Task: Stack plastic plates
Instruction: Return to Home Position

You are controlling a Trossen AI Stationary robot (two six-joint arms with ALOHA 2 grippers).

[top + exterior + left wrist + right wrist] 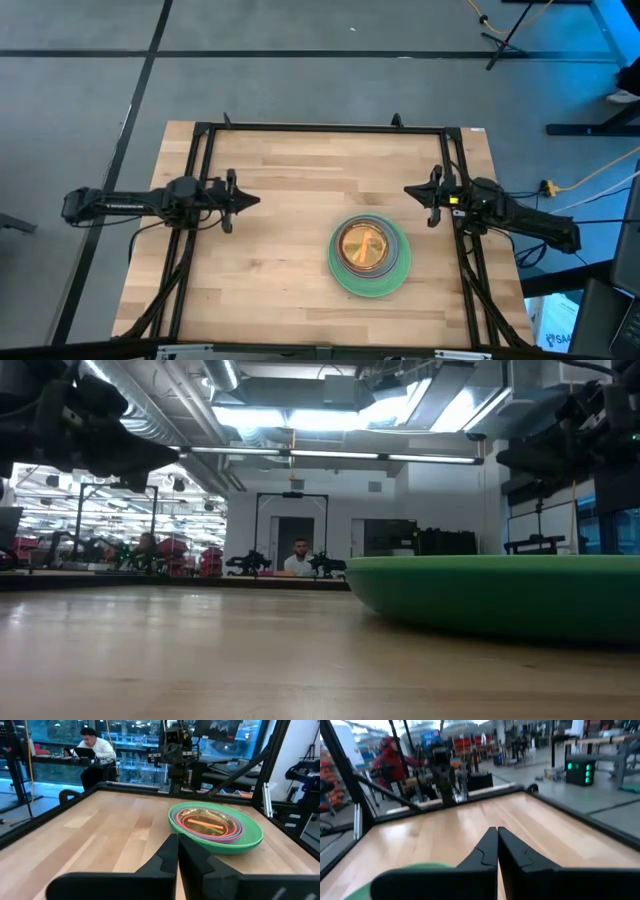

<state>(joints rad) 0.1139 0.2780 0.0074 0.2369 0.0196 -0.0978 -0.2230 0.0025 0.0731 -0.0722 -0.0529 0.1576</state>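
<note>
As plastic plates (369,256) sit stacked at four o'clock, left hand (250,200) and right hand (412,190), both shut, seem homed, awaiting only parking.

Readable text: none in any view
Blue sign (428,738) in the room behind: pale marks, too blurred to read
Box (556,322) on the floor beside the surface (280,260): blue print, too small to read
</note>
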